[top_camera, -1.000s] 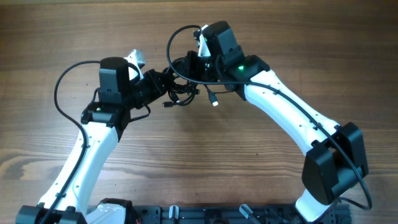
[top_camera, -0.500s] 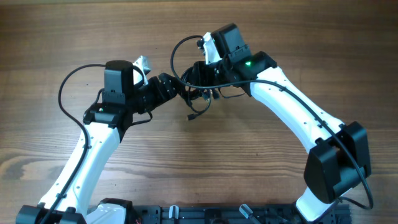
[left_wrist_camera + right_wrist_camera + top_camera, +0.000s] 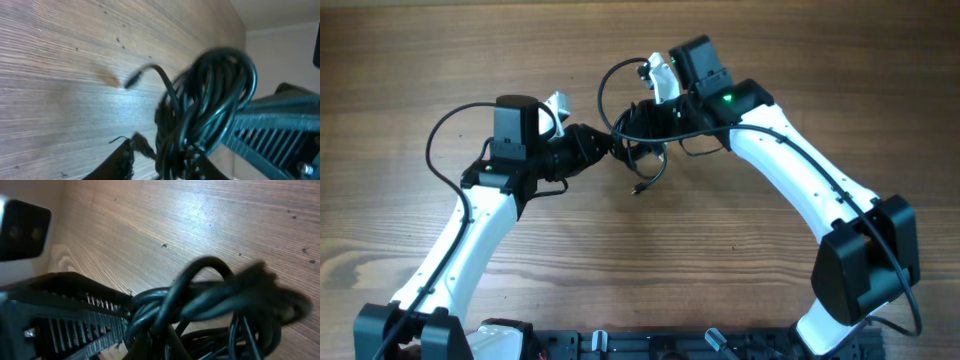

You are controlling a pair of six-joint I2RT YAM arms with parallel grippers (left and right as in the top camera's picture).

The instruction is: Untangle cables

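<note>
I am holding the cables bunched over the far middle of the desk in the clamped-shut right end effector, and, since I cannot tell whether the left end effector is gripping, I am aiming to seat it on one strand only.

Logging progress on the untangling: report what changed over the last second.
The right gripper and left gripper both shifted right, carrying the cables along; one plug end now trails below the rest. The right stayed shut on the cables; the left's grip is unclear.
</note>
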